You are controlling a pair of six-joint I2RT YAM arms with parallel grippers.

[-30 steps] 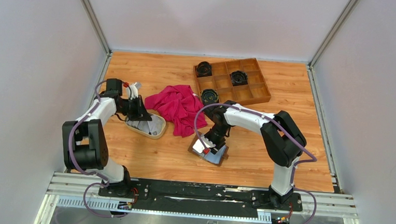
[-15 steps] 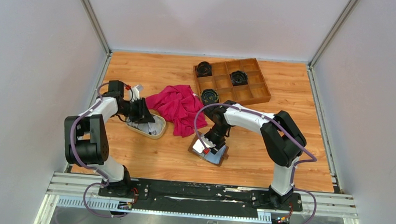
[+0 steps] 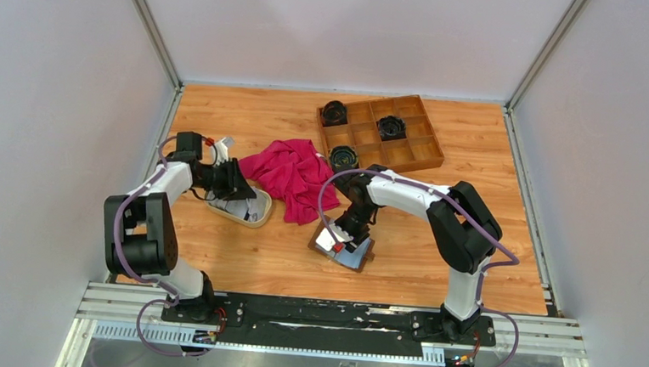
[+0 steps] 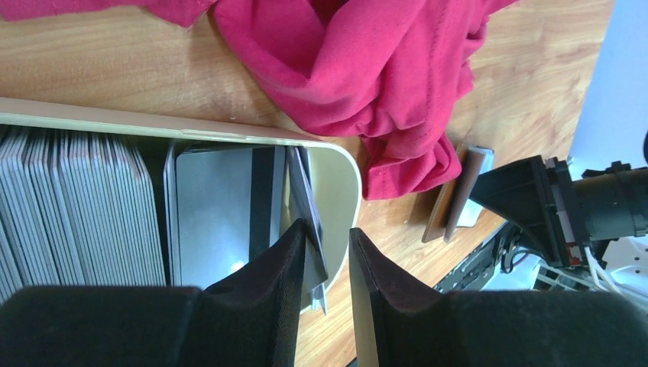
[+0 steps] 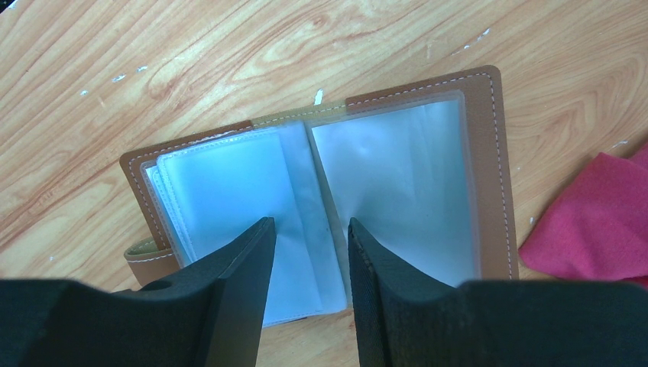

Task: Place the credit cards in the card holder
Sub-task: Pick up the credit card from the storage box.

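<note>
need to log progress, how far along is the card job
Done: the card holder lies open under the right tool, its clear sleeves looking empty. In hand: the left tool straddles a dark card in the cream dish, not clamped. Left: all the credit cards.

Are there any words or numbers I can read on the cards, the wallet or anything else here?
None: no word, number or logo can be read in any view.
The credit cards show only grey edges and a grey face with a black stripe in the dish.
The card holder shows plain brown leather and clear pockets with no print.
</note>
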